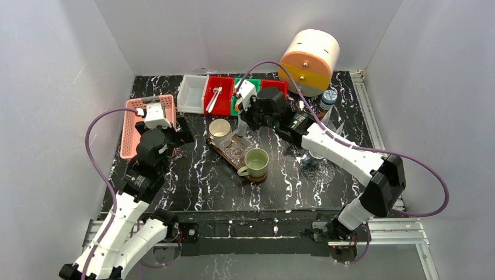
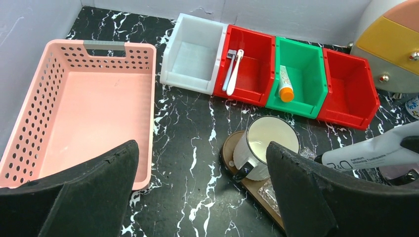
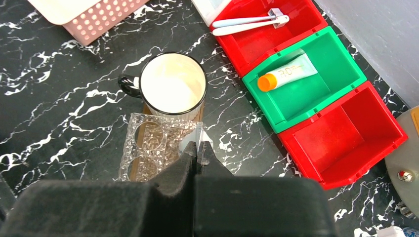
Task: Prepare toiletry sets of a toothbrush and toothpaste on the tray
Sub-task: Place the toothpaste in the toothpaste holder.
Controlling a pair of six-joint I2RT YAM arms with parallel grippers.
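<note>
At the back of the table (image 1: 192,186) the red bin (image 3: 257,49) holds the toothbrushes (image 3: 247,23) — the set's other half. Nearer, the clear tray (image 3: 143,148) lies just beside the mug (image 3: 173,84). Above it the right gripper (image 3: 197,148) is clamped shut on the flat end of a white tube (image 2: 365,154), dark cap leading. Lower gently, stand it cap-down in the clear tray, then release. The left gripper (image 2: 202,168) hangs wide open — empty.
</note>
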